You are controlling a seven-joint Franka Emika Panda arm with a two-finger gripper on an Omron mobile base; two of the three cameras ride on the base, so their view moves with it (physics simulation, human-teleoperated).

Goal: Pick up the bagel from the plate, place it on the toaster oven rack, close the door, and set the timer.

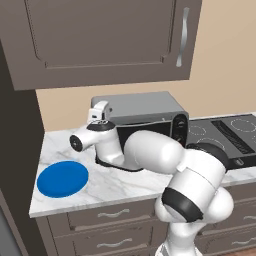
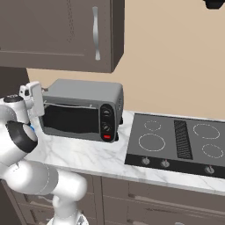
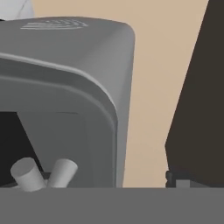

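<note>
Left base view gave us the blue plate [image 1: 62, 179] lying bare on the marble table [image 1: 115, 182], no bagel on it, and the toaster oven [image 1: 142, 117] just behind our arm, whose bulk hid most of the front. Our end effector [image 1: 98, 111] stood raised at the oven's upper left corner.

Right base view showed the door [image 2: 70, 119] upright and closed, dark glass across the cavity, with the two knobs [image 2: 105, 118] and a red button [image 2: 107, 136] on the panel to its right. The end effector [image 2: 36, 99] sat at the door's top left edge (its fingers we could not make out there).

Hand view looked along the oven's grey side toward the beige wall; a silvery handle end [image 3: 43, 174] showed low down. We could not tell how wide the end effector stood, nor see anything in it.

We judged the bagel to be inside, though unseen, the door shut, and the timer left to set.
</note>
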